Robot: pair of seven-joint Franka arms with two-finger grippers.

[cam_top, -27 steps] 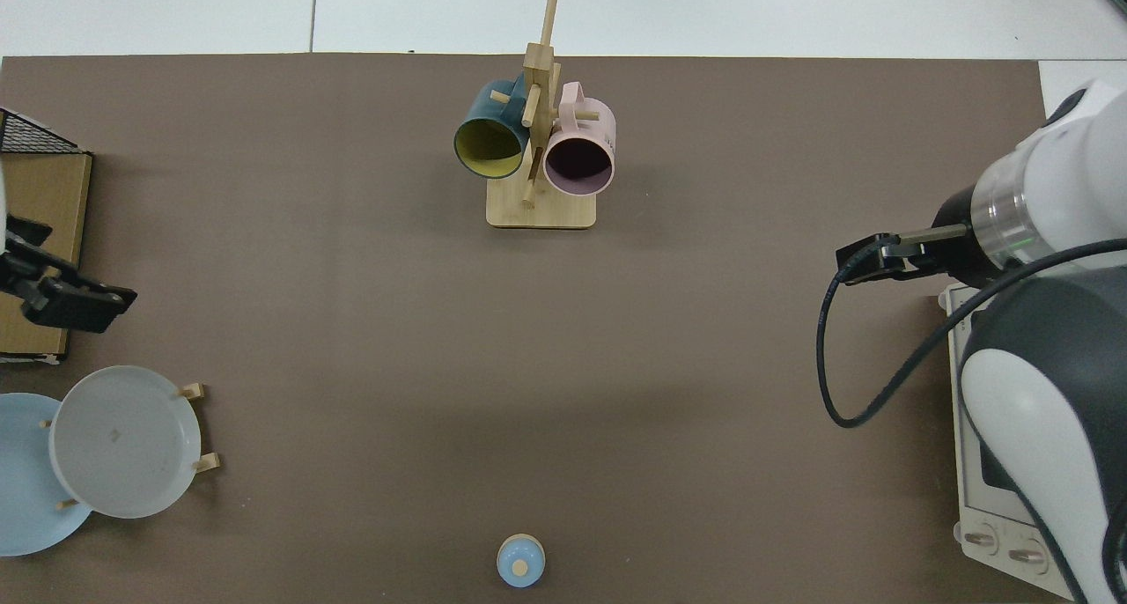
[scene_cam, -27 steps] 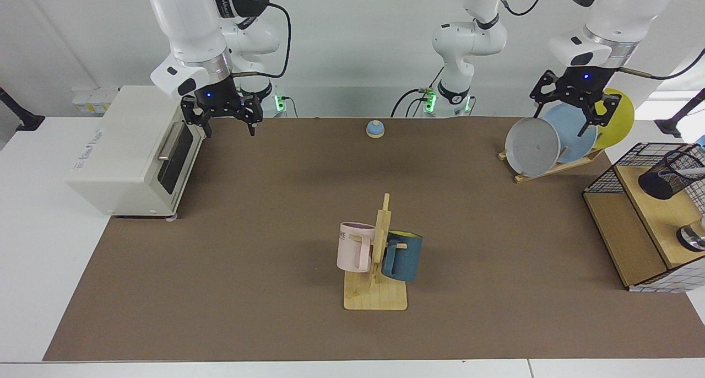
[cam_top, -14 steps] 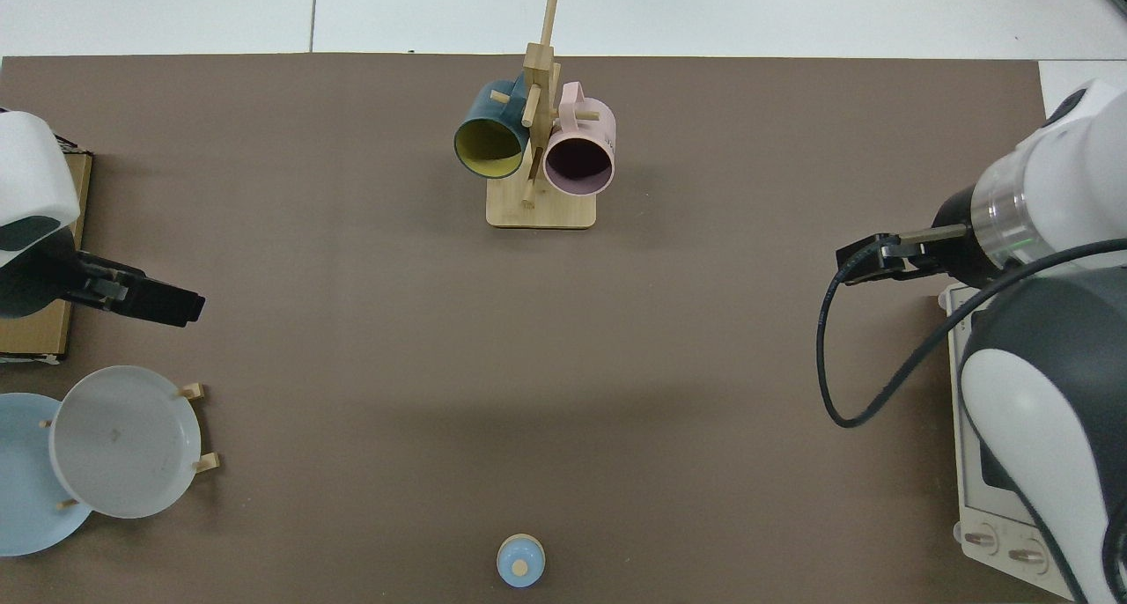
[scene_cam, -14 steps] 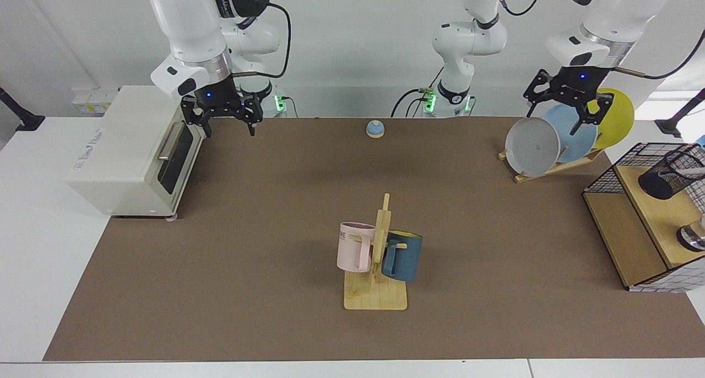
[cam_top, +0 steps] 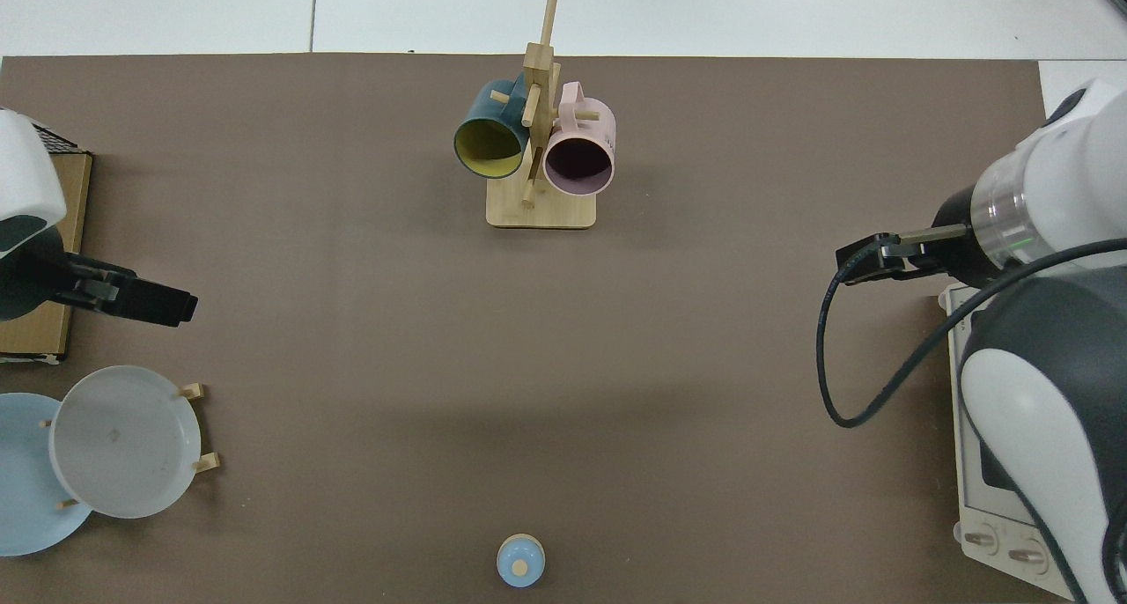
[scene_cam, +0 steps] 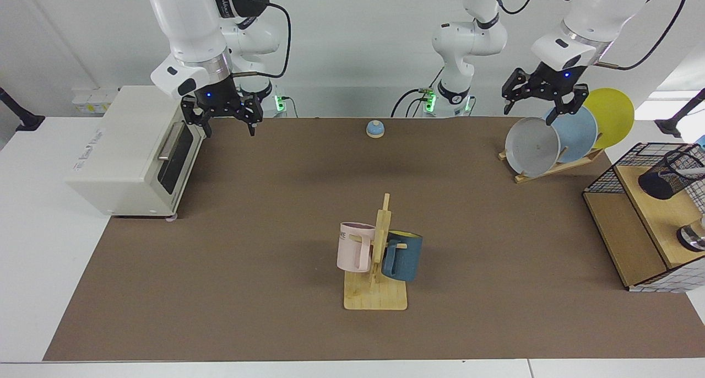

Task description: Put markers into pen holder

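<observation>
**Hanging empty high in front of the plate rack, the left gripper is well away from the holder**

Reaching down from the far right, the left arm tilts its wrist toward the table's middle, and the left gripper (scene_cam: 537, 100) hangs high in the air in front of the grey plate (scene_cam: 532, 145) in the plate rack (scene_cam: 556, 167), fingers spread apart with nothing between them. The pen holder (scene_cam: 667, 174) stands on the wooden top shelf of the wire basket (scene_cam: 617, 171) at the right edge, well apart from that gripper. A pale slim shape, seemingly the marker (scene_cam: 695, 171), shows at the holder's rim, cut off by the picture's edge. The right arm waits at the far left, its right gripper (scene_cam: 223, 116) pointing down beside the toaster oven (scene_cam: 129, 152), fingers wide and empty. A mug tree (scene_cam: 377, 257) stands mid-table.
</observation>
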